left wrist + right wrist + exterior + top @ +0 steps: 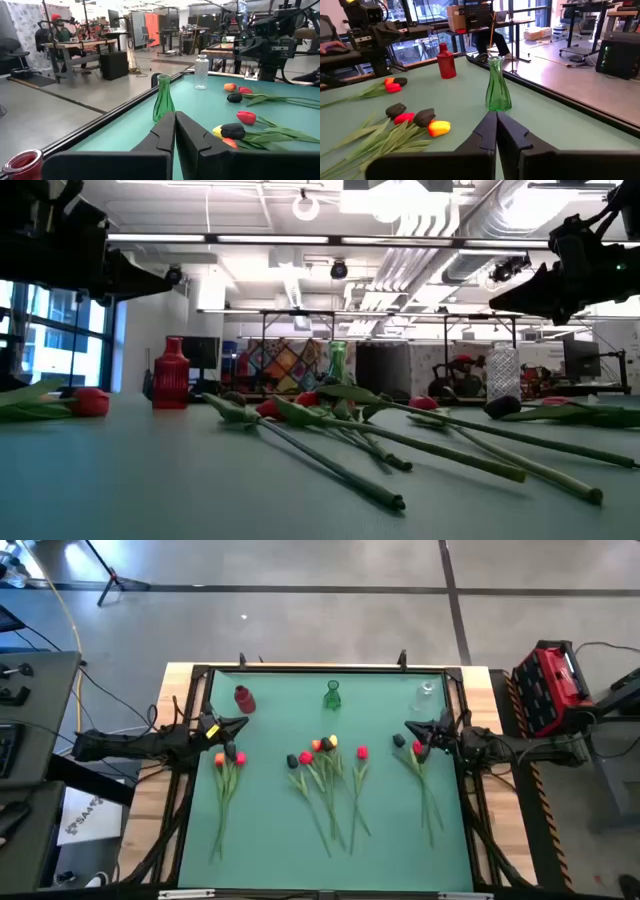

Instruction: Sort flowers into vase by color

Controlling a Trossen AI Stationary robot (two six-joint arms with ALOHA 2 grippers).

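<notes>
Flowers [330,775] are lying in three bunches across the green table [270,830], below red [244,698], green [332,696] and clear [426,692] vases. No writing is showing legibly. Left gripper [238,726] and right gripper [412,730] are hovering empty, jaws closed. Both wrist views are showing a seated person [61,34].

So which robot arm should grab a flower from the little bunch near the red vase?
Probably the left. The left gripper, shut and empty, hovers beside the red vase, right over that bunch. The right gripper waits across the table.
</notes>
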